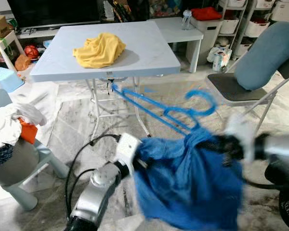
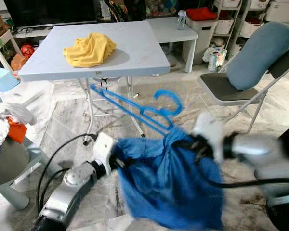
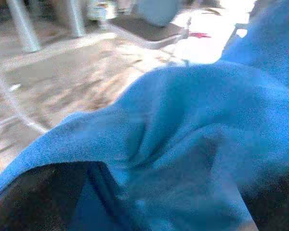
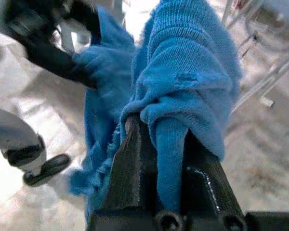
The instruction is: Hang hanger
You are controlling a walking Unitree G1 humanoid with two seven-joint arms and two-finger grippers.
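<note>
cloth (image 1: 192,178): blue knit, soft and matt, with a ribbed weave plain in the right wrist view
hanger (image 1: 168,108): thin blue plastic, smooth with a slight gloss
fingers (image 4: 135,178): black, hard, dull sheen
arms (image 1: 98,190): silver metal look, smooth, lightly glossy
cables (image 1: 79,159): black, rubbery, smooth
table (image 1: 149,53): pale top, smooth and matt, on thin white metal legs
yellow cloth (image 1: 100,49): soft fabric, crumpled, matt
chair (image 1: 231,86): dark matt seat on a pale metal tube frame
cushion (image 1: 267,53): grey-blue fabric, matt
floor (image 1: 72,120): marble-patterned, smooth, faint shine
stool (image 1: 5,79): light blue plastic, smooth
</note>
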